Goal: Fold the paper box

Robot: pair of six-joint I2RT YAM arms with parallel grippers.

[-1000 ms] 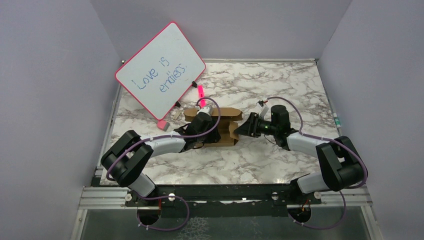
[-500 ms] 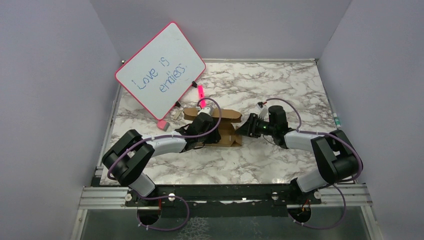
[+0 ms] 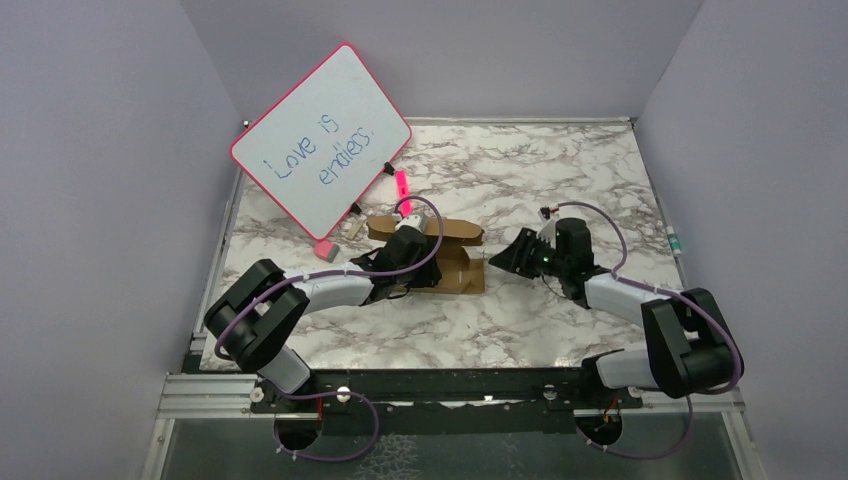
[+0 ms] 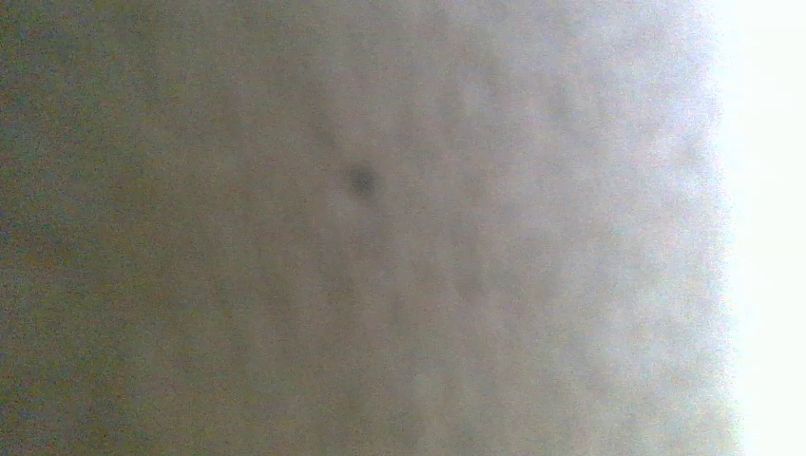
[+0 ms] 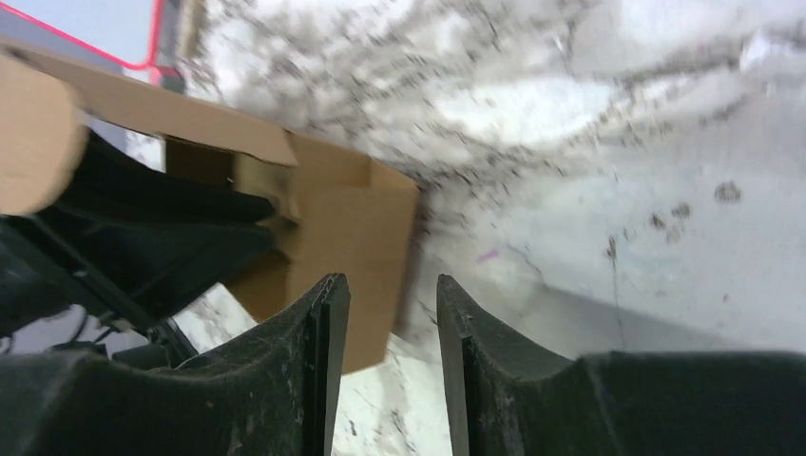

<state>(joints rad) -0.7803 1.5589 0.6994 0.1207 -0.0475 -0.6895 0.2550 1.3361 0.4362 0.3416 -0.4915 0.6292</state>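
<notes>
The paper box is brown cardboard, partly folded, at mid-table with a flap raised at its far side. My left gripper rests low on or in the box; its jaws are hidden under the wrist. The left wrist view shows only a blurred brown-grey surface filling the frame. My right gripper is open and empty, a short way right of the box and apart from it. In the right wrist view the gripper points at the box's right end.
A pink-framed whiteboard leans at the back left, its corner also showing in the right wrist view. A pink marker and a pink eraser lie near it. Marble tabletop stretches to the right and back.
My right gripper has pulled back to the right, off the box's right end. The left arm and the box have barely moved.
</notes>
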